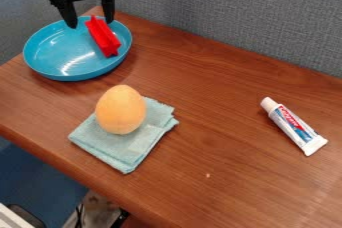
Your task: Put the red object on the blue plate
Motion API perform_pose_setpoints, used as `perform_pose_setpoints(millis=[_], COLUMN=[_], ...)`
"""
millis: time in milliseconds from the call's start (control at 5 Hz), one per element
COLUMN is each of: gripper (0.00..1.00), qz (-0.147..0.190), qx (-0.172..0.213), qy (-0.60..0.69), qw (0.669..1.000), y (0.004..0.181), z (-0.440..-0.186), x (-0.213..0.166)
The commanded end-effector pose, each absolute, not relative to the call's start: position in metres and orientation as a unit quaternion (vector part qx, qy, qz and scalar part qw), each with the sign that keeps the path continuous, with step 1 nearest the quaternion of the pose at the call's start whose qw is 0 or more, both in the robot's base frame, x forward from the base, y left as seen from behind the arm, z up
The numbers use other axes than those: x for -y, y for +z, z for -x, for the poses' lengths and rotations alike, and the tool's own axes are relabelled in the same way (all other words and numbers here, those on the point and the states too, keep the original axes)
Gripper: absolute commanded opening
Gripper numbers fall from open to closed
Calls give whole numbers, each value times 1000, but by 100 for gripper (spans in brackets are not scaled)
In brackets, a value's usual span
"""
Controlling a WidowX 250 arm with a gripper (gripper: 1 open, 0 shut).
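The red object (pixel 104 36) lies tilted on the right inner side of the blue plate (pixel 56 54), which sits at the table's back left. My gripper (pixel 87 14) hangs over the plate's far edge, pointing down. Its black fingers (pixel 67 16) stand open with nothing between them. The upper end of the red object sits just below and between the fingertips, apart from them as far as I can tell.
An orange egg-shaped object (pixel 120 109) rests on a folded pale teal cloth (pixel 134 140) near the table's front. A toothpaste tube (pixel 294 125) lies at the right. A grey wall (pixel 241 7) stands behind the wooden table (pixel 214 82).
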State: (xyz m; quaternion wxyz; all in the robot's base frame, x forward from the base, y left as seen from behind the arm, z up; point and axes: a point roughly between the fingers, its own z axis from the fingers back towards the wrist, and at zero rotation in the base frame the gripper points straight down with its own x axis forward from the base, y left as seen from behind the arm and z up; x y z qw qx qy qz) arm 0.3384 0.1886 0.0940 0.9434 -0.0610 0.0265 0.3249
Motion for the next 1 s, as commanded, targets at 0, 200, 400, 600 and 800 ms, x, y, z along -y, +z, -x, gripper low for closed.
perform_pose_setpoints(millis=[0, 200, 400, 600, 800], gripper=[100, 100, 100, 100, 100], qz=[61, 60, 60, 63, 64], qx=[12, 13, 13, 17, 23], qy=[363, 379, 393, 400, 406], qw=[930, 923, 918, 914, 911], y=[112, 109, 105, 105, 105], z=[-349, -355, -361, -365, -370], x=[-205, -208, -210, -209, -206])
